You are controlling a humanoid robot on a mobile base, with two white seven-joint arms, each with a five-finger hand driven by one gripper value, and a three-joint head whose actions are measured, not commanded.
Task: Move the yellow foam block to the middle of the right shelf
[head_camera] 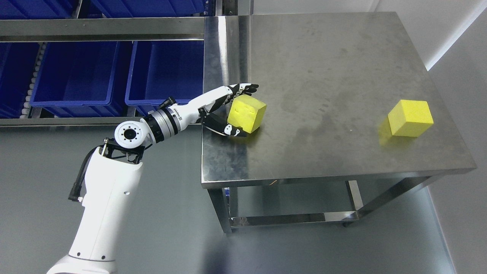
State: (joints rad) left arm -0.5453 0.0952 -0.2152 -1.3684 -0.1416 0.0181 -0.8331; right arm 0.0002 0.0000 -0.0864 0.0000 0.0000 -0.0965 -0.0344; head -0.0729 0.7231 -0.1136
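A yellow foam block (248, 113) sits at the left edge of the steel table (327, 87). My left hand (239, 110) reaches in from the lower left and brackets the block's left side, fingers (243, 90) along its top edge and thumb (228, 129) under its lower edge. The fingers are spread around the block; I cannot tell whether they press on it or whether it is lifted. A second yellow foam block (411, 117) rests at the table's right side. My right arm is out of view.
Blue bins (76, 72) sit on a metal shelf (102, 30) at the upper left, beside the table. The table's raised left lip (217, 53) stands between shelf and tabletop. Grey floor lies below and to the left.
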